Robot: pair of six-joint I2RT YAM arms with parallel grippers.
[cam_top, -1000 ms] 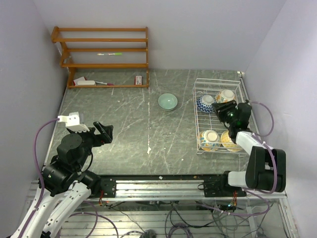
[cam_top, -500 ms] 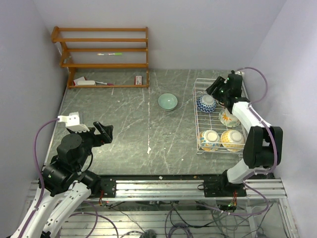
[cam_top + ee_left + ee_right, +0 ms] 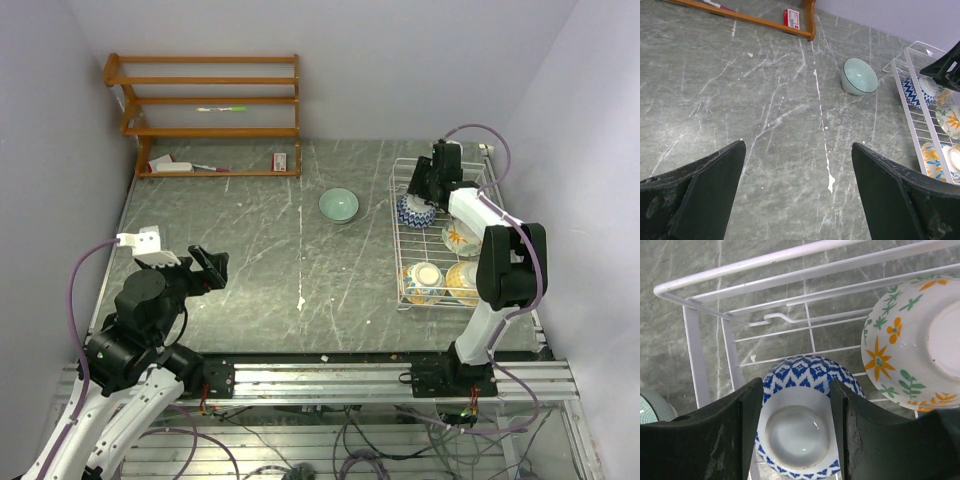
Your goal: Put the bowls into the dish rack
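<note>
The right hand (image 3: 796, 390) has turned and now hovers at the dish rack's far left corner. Its fingers are partly open over the blue bowl (image 3: 807, 372), whose cream foot ring shows in the gap between them. It lifts nothing, and whether the tips touch the ring is not clear. The left hand (image 3: 798, 145) has not moved. It hangs wide open over the bare worktop (image 3: 250, 260) with nothing between its fingers.

The blue bowl sits upside down in the dish rack (image 3: 694, 350), its outside painted in blue and white zigzags. Just beside it to the right the floral bowl (image 3: 900, 330) lies tilted, cream with orange flowers and green sprigs. Two more bowls, a teal-yellow bowl (image 3: 425, 280) and a yellow bowl (image 3: 462, 282), rest upside down at the rack's near end. The pale green bowl (image 3: 338, 205) stands upright on the worktop left of the rack, where it was before.

From above, the right arm covers the rack's far right part and some of the yellow bowl. The right wrist view cuts off the floral bowl
</note>
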